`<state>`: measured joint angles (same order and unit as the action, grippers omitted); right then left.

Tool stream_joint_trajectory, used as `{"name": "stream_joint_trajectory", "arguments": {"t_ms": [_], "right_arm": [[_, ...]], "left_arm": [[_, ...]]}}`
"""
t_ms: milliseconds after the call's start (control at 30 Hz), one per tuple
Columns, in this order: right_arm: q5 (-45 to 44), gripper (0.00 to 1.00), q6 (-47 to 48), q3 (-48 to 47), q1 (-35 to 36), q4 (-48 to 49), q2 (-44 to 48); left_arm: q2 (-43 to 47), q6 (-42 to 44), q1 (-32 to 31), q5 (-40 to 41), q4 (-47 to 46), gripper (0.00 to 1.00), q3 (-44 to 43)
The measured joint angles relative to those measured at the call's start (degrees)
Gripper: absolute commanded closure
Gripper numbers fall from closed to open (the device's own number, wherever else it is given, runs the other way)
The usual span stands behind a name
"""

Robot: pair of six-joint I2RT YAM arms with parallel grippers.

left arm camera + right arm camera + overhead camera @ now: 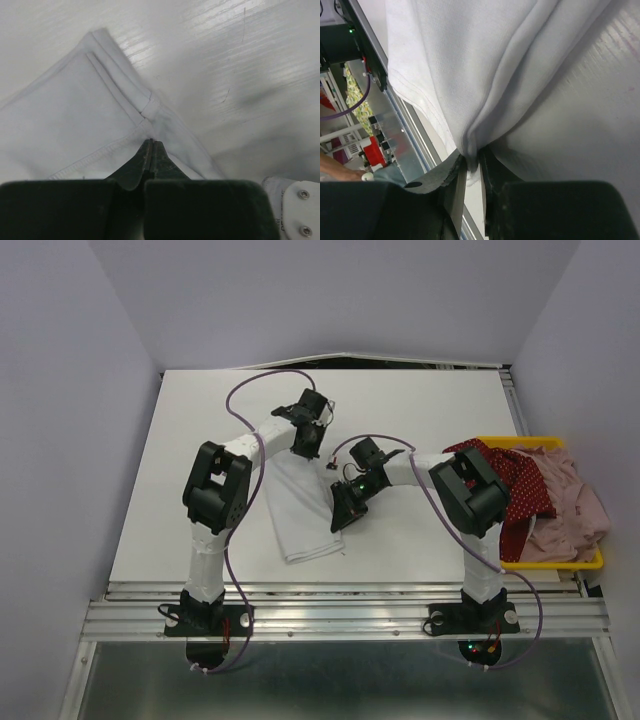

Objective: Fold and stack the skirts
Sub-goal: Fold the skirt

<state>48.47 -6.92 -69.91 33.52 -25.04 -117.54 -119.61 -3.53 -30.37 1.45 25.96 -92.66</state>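
A dark red polka-dot skirt (520,485) and a dusty pink skirt (575,505) lie heaped in the yellow tray (590,562) at the right. A white garment (300,515) lies in a long folded strip on the table between the arms. My left gripper (303,450) is at its far end. In the left wrist view the gripper (151,142) is shut, pinching the hemmed corner of the garment (65,120). My right gripper (338,523) is at the strip's right edge. In the right wrist view it (472,156) is shut on a thick fold of the garment (470,60).
The white table (420,410) is walled in by pale panels at the back and sides. A metal rail (340,615) runs along the near edge and shows in the right wrist view (405,120). Purple cables (262,380) loop over both arms.
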Motion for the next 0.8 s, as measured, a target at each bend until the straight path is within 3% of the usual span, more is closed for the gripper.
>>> {"name": "stream_joint_trajectory", "arguments": {"t_ms": [333, 433, 467, 533, 567, 600, 633, 800], "right_arm": [[0.44, 0.80, -0.02, 0.61, 0.70, 0.42, 0.00], [0.59, 0.75, -0.09, 0.63, 0.70, 0.48, 0.00], [0.74, 0.67, -0.11, 0.63, 0.70, 0.50, 0.00], [1.05, 0.62, -0.37, 0.63, 0.70, 0.50, 0.00], [1.81, 0.59, -0.55, 0.63, 0.70, 0.50, 0.02], [2.12, 0.51, -0.79, 0.63, 0.76, 0.50, 0.15], [2.49, 0.49, -1.09, 0.63, 0.81, 0.46, 0.26], [2.91, 0.45, -1.42, 0.68, 1.05, -1.38, 1.36]], "left_arm": [[-0.04, -0.02, -0.04, -2.78, 1.09, 1.00, -5.53], [-0.96, 0.07, -0.04, -3.54, 1.81, 0.85, -7.19], [-1.53, 0.13, -0.04, -3.80, 1.95, 0.79, -7.85], [-2.62, 0.46, -0.04, -4.39, 1.75, 0.70, -8.37], [-2.91, 0.50, -0.04, -4.59, 1.79, 0.54, -8.35], [-3.04, 0.72, 0.00, -5.05, 1.60, 0.16, -8.09], [-2.89, 1.09, 0.07, -5.38, 0.90, 0.02, -7.41], [2.78, 3.85, 2.08, -5.55, -2.71, 0.02, -1.86]]}}
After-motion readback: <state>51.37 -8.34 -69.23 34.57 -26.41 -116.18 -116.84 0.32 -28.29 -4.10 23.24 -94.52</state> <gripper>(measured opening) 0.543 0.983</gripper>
